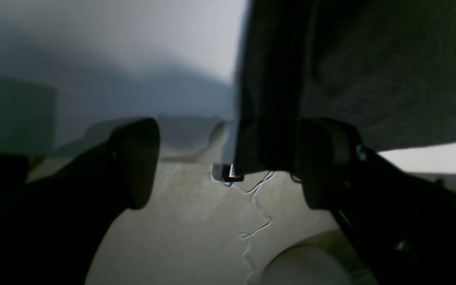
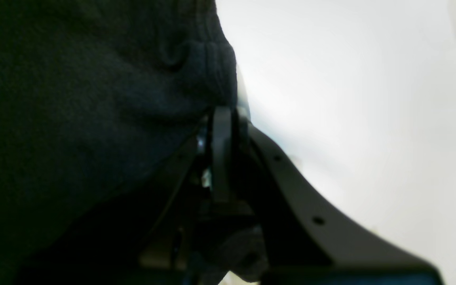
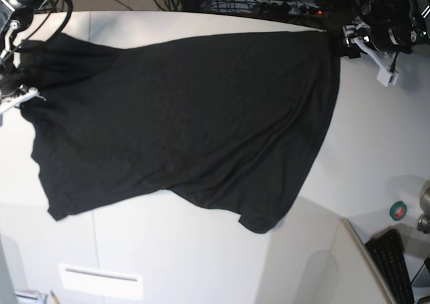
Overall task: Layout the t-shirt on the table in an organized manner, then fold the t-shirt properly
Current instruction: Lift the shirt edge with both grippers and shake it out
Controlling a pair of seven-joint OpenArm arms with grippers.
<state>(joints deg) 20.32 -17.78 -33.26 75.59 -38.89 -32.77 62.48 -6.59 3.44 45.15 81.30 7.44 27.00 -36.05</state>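
T-shirt [image 3: 188, 122] spread on bench [image 3: 201, 250], lower hem still rumpled. Right hand [image 2: 222, 118] pinching its side edge; left hand [image 1: 228, 162] spread, cloth between. No fold made.

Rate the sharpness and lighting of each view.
Left wrist: dim and soft, the left gripper's open fingers dark blurs beside the t-shirt. Right wrist: underexposed cloth against a washed-out table; right gripper blurred. Base: sharpest and evenly lit, though the black shirt shows little detail.
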